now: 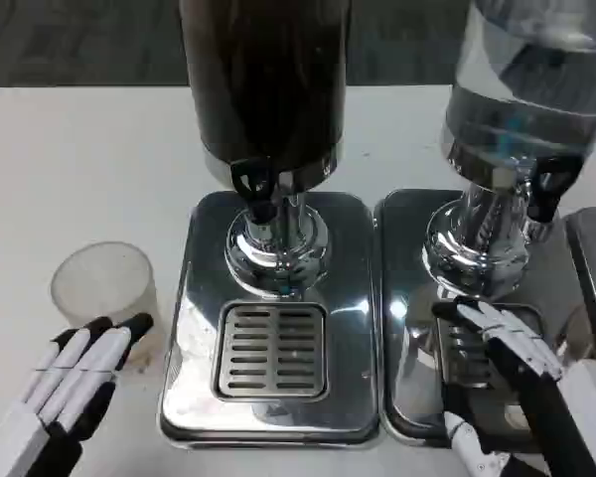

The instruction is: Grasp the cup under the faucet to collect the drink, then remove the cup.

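Left robot hand open just beside the cup; right robot hand over the right dispenser's grille

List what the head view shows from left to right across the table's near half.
Left hand → translucent cup → drip grate of the dark-drink dispenser → right hand over the clear-drink dispenser's tray.

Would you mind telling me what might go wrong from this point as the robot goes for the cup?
1. The cup stands on the table left of the dark dispenser, close by the left hand, whose fingertips lie about level with its rim; a forward push could tip it.
2. The drip grille under the black tap is bare, so opening the tap now would spill drink.
3. The right hand rests over the clear dispenser's tray, and could snag there.
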`<state>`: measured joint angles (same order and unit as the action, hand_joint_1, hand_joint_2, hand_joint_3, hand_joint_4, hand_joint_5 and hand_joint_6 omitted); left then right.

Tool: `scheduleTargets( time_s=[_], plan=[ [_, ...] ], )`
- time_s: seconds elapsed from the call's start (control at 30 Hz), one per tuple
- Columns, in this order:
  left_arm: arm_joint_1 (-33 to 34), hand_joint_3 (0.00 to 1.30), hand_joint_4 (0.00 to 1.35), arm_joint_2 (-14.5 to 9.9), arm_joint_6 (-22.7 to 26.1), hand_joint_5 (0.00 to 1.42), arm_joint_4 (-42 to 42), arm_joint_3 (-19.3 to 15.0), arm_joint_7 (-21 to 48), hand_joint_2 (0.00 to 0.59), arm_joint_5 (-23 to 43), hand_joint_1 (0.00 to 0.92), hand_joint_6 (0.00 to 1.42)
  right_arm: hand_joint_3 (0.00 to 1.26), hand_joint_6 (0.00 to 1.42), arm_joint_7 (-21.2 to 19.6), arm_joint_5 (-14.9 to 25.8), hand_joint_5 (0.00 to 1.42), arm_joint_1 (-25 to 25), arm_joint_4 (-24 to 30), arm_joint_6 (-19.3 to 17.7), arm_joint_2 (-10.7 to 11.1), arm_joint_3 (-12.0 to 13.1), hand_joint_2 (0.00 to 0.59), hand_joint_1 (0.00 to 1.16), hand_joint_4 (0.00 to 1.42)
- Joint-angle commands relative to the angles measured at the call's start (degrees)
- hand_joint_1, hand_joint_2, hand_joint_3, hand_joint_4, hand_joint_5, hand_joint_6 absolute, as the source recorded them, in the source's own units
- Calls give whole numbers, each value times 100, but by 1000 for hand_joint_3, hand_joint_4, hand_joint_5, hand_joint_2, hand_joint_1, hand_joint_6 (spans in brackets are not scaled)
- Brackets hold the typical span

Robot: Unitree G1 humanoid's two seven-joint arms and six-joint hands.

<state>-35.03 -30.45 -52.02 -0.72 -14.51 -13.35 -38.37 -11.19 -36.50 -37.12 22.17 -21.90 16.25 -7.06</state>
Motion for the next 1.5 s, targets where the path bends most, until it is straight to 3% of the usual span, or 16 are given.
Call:
scheduleTargets(
  time_s=[0.03, 0.63, 1.5],
  plan=[
    [-4, 0, 0, 52, 25, 0, -4, 50, -69, 79, 16, 0, 0, 218, 286, 26, 87, 111, -6, -4, -82, 4, 31, 506, 575, 132],
    [89, 0, 0, 162, -177, 0, -66, -131, -207, 66, 509, 0, 0, 218, 286, 61, 242, 111, 21, -82, -76, 17, 52, 506, 575, 132],
    [1313, 0, 0, 106, 755, 0, -470, 100, 461, 3, 1236, 0, 23, 229, 294, 82, 230, 131, 81, -125, -37, -214, -75, 506, 572, 160]
  ],
)
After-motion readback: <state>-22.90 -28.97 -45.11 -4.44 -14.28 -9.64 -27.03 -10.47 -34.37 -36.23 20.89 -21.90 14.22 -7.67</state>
